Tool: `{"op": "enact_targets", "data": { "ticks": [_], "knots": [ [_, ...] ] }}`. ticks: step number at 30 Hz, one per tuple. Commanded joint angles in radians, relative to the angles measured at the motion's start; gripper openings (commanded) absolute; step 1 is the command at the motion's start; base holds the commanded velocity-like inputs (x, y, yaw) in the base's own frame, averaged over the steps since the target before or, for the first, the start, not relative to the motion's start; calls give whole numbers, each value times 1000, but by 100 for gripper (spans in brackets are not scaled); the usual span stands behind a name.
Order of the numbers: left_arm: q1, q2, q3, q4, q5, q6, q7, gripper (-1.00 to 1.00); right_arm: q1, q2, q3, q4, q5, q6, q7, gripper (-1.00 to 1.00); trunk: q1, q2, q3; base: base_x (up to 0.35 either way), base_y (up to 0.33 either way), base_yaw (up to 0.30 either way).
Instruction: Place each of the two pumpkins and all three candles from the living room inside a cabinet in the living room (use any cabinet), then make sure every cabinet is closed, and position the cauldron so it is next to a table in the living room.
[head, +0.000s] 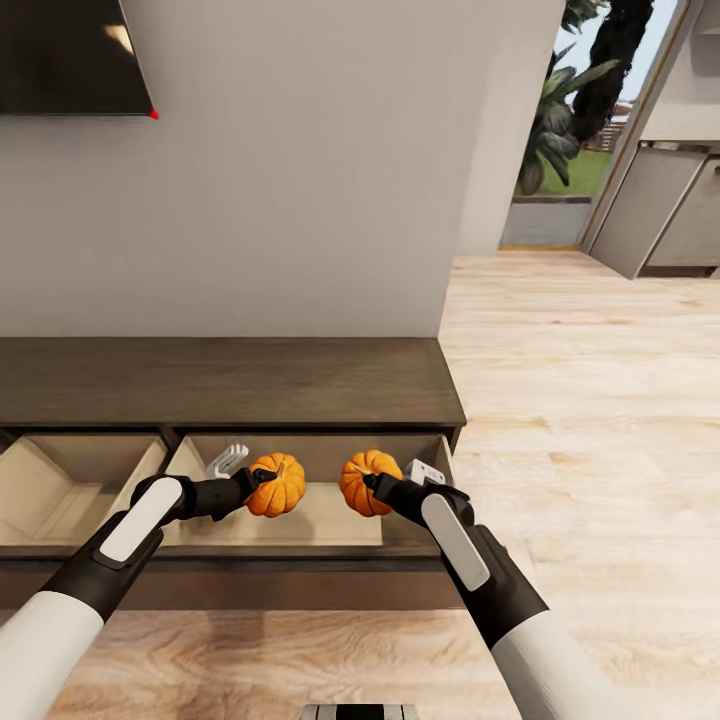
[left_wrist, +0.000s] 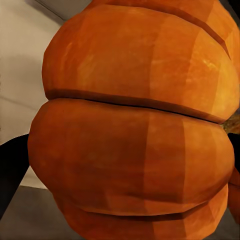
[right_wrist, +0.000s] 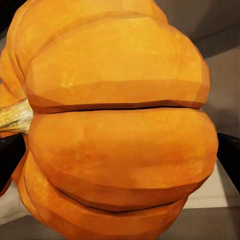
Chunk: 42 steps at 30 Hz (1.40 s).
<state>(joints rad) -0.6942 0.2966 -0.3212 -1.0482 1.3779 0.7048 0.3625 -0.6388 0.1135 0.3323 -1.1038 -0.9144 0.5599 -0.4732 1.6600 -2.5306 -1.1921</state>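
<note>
Now both arms reach over the cabinet, open at the front w/ pale interior showing. Left gripper clamps the left pumpkin; right gripper clamps the right pumpkin. Both pumpkins hang above the right compartment, near each other, apart, toward its back edge.

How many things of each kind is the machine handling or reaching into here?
Pumpkins: 2, one in the left gripper, one in the right gripper
Cabinet: 1
Total: 3
</note>
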Motion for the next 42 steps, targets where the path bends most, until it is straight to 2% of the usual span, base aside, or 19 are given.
{"op": "enact_targets", "data": {
  "ticks": [1, 5, 32, 33, 42],
  "knots": [
    [-1, 1, -2, -2, 10, -1, 10, -100, -1, 0, 2, -1, -10, 0, -12, -100, 0, -1, -5, 0, 0, 0],
    [-1, 1, -3, -1, 10, -1, 10, -100, -2, 0, 3, -1, -11, 0, -13, -100, 2, -2, -20, 0, 0, 0],
    [-1, 1, -3, -4, 10, -1, 9, -100, -2, 0, 5, 2, -11, 0, -13, -100, 2, -2, -20, 0, 0, 0],
    [-1, 1, -3, -4, 10, -1, 9, 100, -2, 0, 5, 3, -11, 0, -13, -100, 2, -2, -20, 0, 0, 0],
    [-1, 1, -2, -4, 10, -1, 9, 100, -2, 0, 5, 5, -11, 0, -13, -100, 2, -2, -20, 0, 0, 0]
  ]
}}
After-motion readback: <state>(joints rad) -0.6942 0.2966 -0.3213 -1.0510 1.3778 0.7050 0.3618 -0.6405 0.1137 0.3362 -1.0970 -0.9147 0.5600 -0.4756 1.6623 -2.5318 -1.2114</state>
